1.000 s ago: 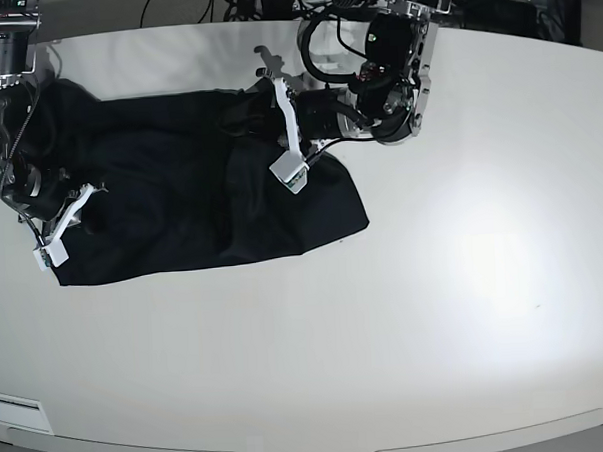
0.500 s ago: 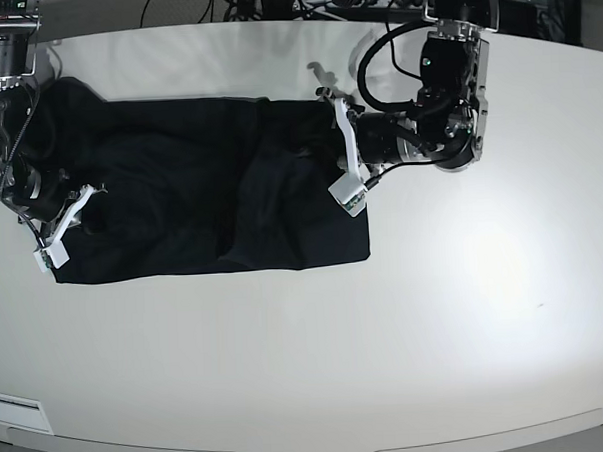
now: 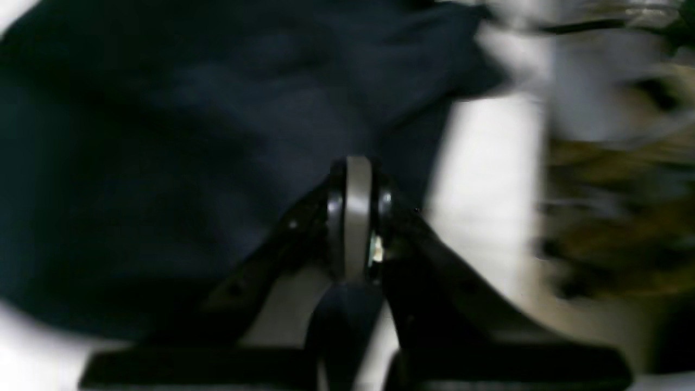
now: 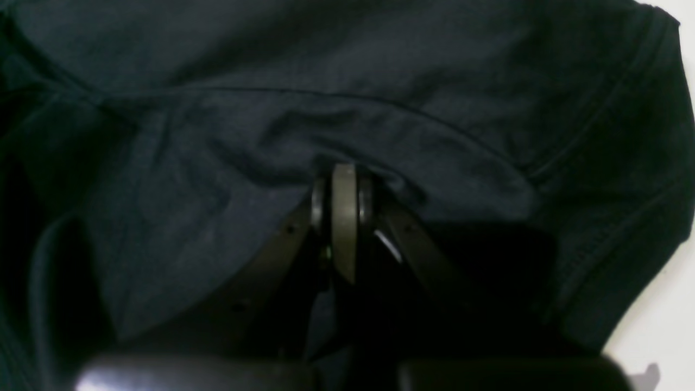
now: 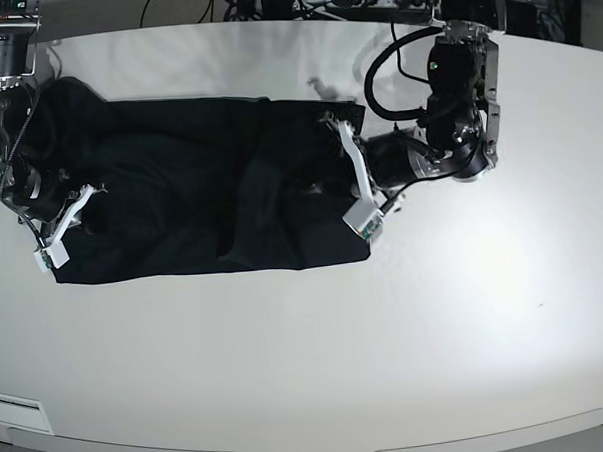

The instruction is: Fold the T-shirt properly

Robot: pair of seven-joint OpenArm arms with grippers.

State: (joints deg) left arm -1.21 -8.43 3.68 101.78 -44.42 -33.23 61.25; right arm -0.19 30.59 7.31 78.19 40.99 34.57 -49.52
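1. T-shirt [image 5: 200,190]: black, spread flat on the white bench [image 5: 386,332], long axis running side to side across the base view.
2. Left gripper [image 5: 359,211]: at the cloth's right-hand edge in that view; jaws closed, cloth between them not discernible.
3. Right gripper [image 5: 52,247]: at the opposite end, over the near corner; jaws closed, grip unconfirmed.

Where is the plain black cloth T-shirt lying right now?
In the base view the plain black cloth T-shirt lies spread on the white table, in its upper-left part, between the two hands.
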